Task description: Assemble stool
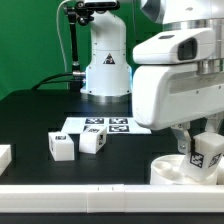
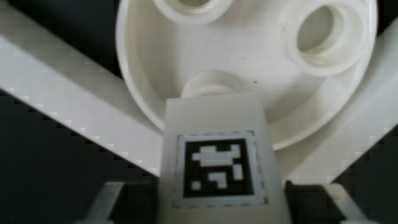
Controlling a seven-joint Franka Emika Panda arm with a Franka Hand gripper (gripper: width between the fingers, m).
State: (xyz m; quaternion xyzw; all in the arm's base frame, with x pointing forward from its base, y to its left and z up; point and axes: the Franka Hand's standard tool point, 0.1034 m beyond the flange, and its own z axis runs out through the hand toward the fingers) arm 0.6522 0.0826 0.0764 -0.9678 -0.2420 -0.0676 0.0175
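Observation:
The white round stool seat lies at the exterior view's lower right, against the front bar. In the wrist view the seat shows its round holes. My gripper is shut on a white blocky leg with a black-and-white tag and holds it tilted over the seat's right part. In the wrist view the leg is between my fingers, its far end over the seat's inside; my gripper grips its near end. Two more tagged legs lie loose at the left.
The marker board lies in front of the robot base. A plain white bar runs along the table's front edge, and another white block sits at the far left. White bars flank the seat in the wrist view.

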